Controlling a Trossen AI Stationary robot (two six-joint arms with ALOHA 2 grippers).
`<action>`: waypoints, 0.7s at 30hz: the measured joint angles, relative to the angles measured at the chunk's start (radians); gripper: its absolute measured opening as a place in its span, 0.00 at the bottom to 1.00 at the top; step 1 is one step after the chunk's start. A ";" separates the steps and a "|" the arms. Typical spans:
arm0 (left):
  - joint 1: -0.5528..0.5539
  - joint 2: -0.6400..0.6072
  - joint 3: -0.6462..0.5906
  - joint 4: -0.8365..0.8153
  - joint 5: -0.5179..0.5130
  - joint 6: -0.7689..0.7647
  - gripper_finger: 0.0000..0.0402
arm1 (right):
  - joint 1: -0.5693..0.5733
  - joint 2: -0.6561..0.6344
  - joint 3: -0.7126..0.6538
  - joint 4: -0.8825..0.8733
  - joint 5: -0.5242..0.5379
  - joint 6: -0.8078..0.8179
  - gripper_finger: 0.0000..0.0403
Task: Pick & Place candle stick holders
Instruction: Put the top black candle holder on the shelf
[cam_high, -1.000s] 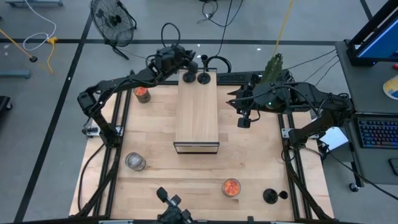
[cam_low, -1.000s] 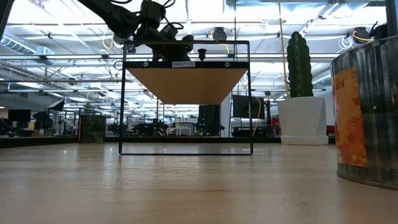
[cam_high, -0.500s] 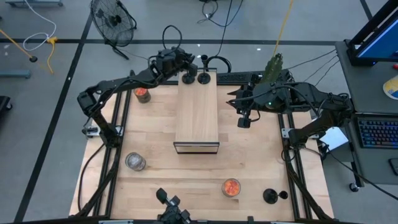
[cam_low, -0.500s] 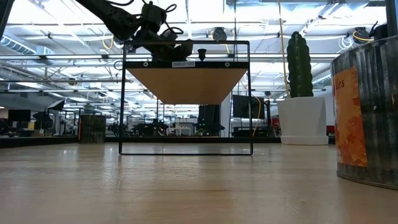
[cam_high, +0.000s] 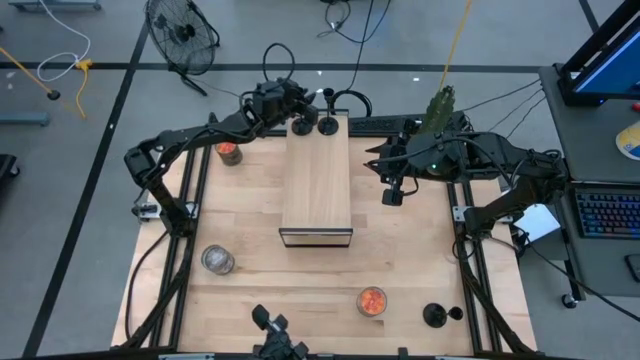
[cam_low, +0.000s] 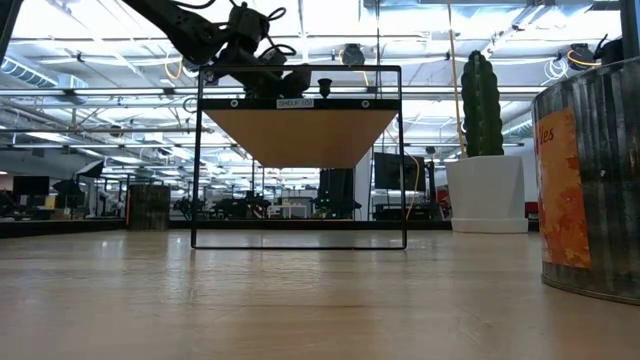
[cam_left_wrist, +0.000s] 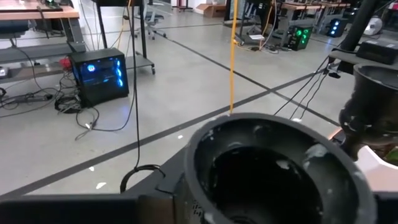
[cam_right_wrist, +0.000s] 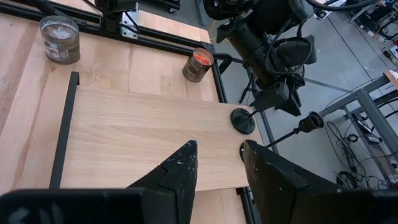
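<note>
Left gripper (cam_high: 296, 108) at the wooden shelf's (cam_high: 317, 190) far edge, fingers now parted around a black holder (cam_high: 302, 125), right gripper (cam_high: 391, 192) unmoved, part-open, empty.

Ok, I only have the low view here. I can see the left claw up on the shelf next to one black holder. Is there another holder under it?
Observer: Yes. The high view shows a second black holder beside that one at the far end of the shelf, with the left claw right at it.
Operator: And the third one?
Observer: The third holder stands on the table, near the corner on the right arm's side.
Operator: Where's the right claw?
Observer: The right claw hangs open beside the shelf's right edge, holding nothing.
</note>
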 joint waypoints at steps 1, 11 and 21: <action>0.000 0.000 0.000 0.000 -0.001 0.000 0.40 | 0.000 0.000 0.000 0.000 0.000 0.000 0.31; 0.000 0.000 0.000 0.036 -0.001 -0.001 0.58 | 0.000 0.000 0.000 0.000 0.000 0.000 0.31; 0.001 0.000 0.000 0.103 -0.003 0.017 0.66 | 0.000 0.000 0.000 0.000 0.000 0.000 0.31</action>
